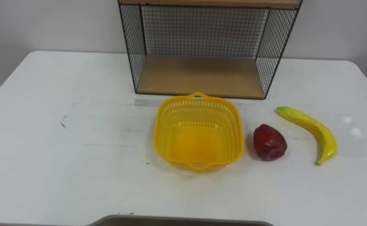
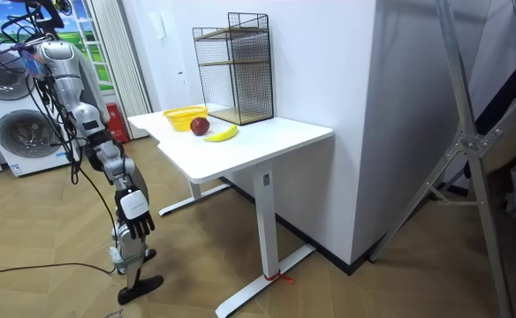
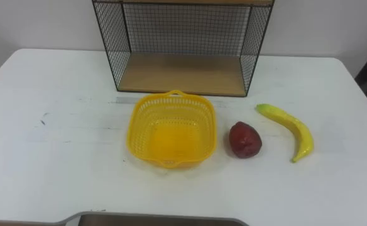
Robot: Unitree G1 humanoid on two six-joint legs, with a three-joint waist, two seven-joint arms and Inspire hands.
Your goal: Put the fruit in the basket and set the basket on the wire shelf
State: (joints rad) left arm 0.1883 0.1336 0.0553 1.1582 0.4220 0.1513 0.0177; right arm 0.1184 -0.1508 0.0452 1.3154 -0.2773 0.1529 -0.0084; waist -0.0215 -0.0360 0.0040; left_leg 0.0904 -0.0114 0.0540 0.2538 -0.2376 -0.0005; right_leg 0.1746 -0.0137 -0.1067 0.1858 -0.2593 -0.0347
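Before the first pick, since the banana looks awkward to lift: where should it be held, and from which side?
Probably mid-length on the banana, coming from straight above and closing across its width: it lies flat on the table, ends tapering, clear of the red fruit.

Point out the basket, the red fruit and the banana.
basket (image 1: 164,129), left eye view, on its left wall.
red fruit (image 1: 269,142), left eye view, on the middle of its top side.
banana (image 1: 310,127), left eye view, on the middle of its curve.
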